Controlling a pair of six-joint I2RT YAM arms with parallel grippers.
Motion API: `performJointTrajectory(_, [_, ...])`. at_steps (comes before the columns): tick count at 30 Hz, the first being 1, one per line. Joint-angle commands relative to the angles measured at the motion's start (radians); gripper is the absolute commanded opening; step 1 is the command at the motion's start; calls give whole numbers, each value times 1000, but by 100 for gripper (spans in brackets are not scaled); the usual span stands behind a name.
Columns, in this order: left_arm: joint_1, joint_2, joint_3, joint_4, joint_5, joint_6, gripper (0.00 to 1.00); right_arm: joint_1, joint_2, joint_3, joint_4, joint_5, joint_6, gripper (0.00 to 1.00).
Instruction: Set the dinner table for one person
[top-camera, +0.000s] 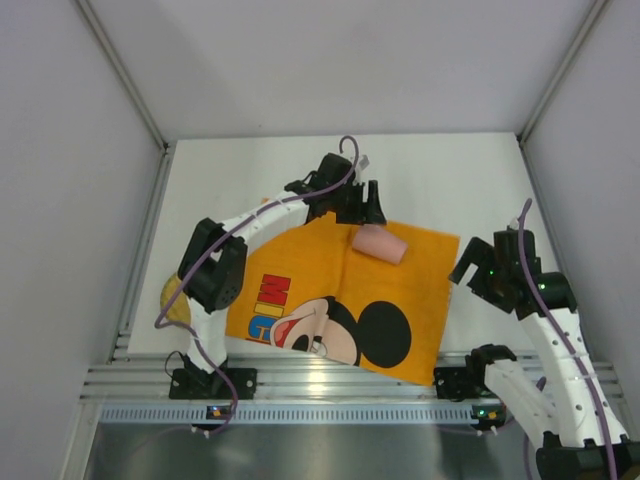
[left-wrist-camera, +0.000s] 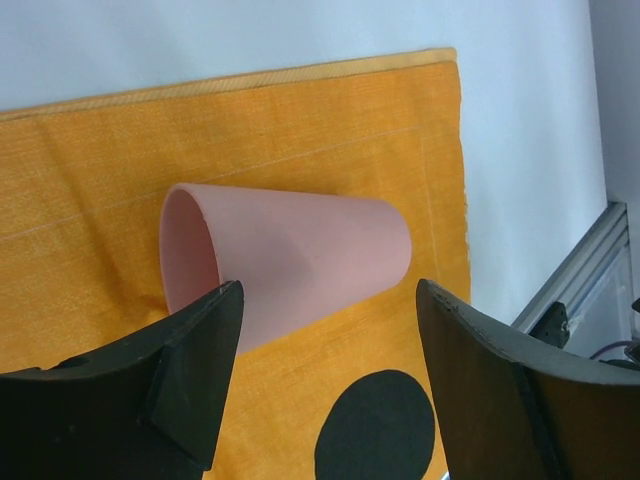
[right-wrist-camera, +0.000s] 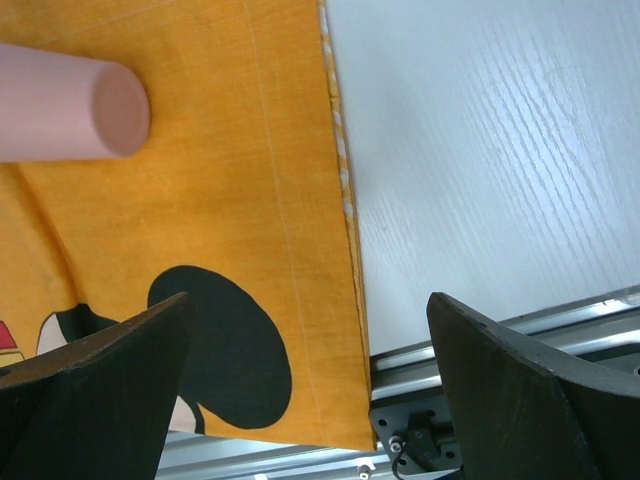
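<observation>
Left gripper: I am holding my left gripper (left-wrist-camera: 328, 295) wide open, gripping nothing. Its black fingers (left-wrist-camera: 200, 350) are at the pink cup (left-wrist-camera: 300, 255). I cannot tell whether one of them is touching the cup's rim.
Pink cup: it is lying on its side on the orange mat (left-wrist-camera: 100, 150), near the mat's far edge.
Right gripper: I am holding my right gripper (right-wrist-camera: 310, 300) wide open too, with nothing in it. It is hanging above the mat's right edge, where cloth meets tabletop.
Orange mat: it is lying flat, slightly askew, with the cartoon mouse's head toward my bases.
Dinner table: the white dinner table (top-camera: 450, 185) is carrying the mat and showing beyond its far and right edges.
Yellow object: a yellow object (top-camera: 170, 298) is peeking out behind my left arm. I cannot tell what it is.
</observation>
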Motion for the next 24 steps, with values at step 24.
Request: performJointTrajectory(24, [-55,66,31,47,25,27,41,-26,48,32,-6,-20,-95,100])
